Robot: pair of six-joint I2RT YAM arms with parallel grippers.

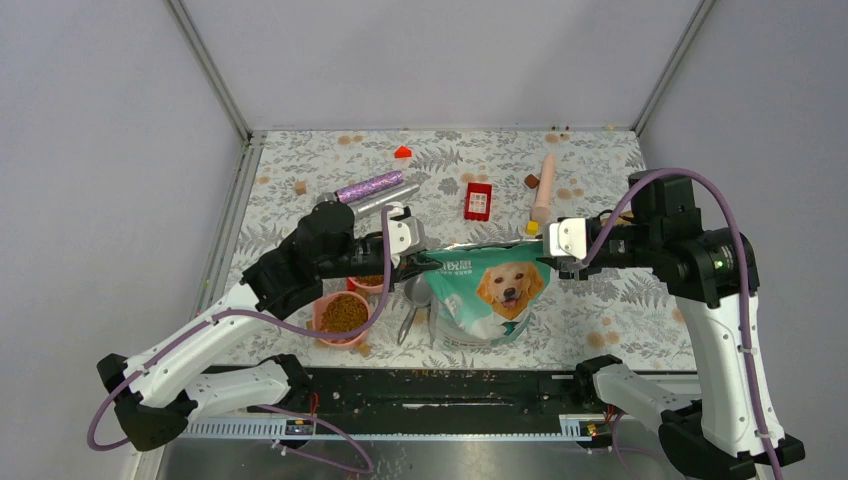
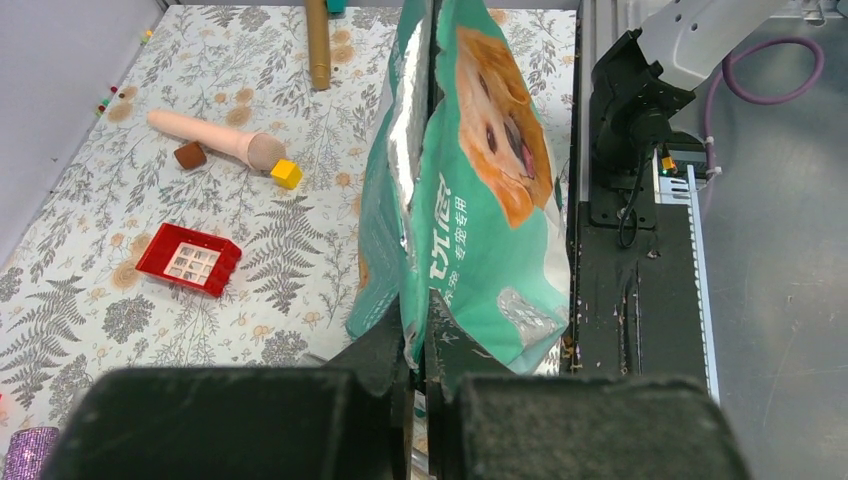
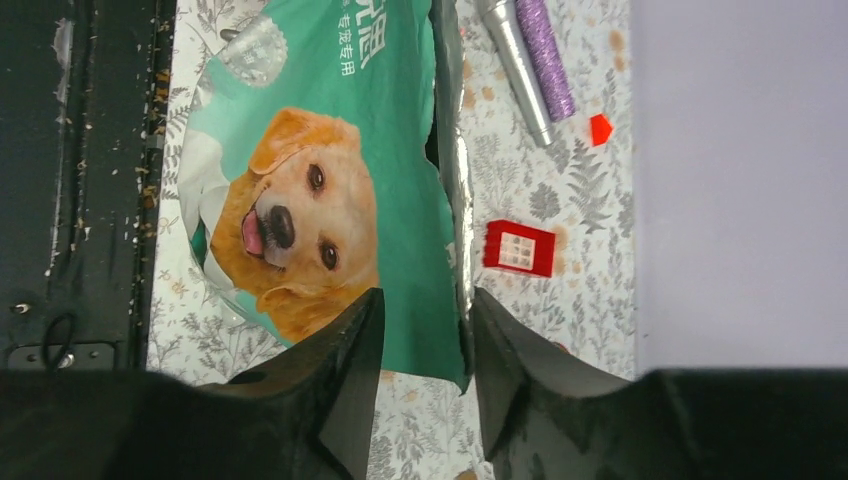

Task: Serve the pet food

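Note:
The teal-green and silver pouch (image 1: 490, 295) printed with a golden retriever hangs upright between my two arms. My left gripper (image 1: 418, 258) is shut on its top left corner; in the left wrist view the jaws (image 2: 425, 335) pinch the pouch (image 2: 480, 190) edge tightly. My right gripper (image 1: 548, 250) is at the top right corner. Its jaws (image 3: 425, 335) stand apart, with the pouch (image 3: 330, 150) corner between them, close to one finger. Brown pet food (image 1: 343, 312) fills a pink bowl (image 1: 322, 327) under my left arm.
A second bowl (image 1: 368, 284) and a metal scoop (image 1: 412, 300) lie beside the pouch. Behind it are a red block (image 1: 478, 201), a purple glitter tube (image 1: 368, 187), a peach stick (image 1: 543, 190), a yellow block (image 1: 533, 228) and a brown block (image 1: 531, 181).

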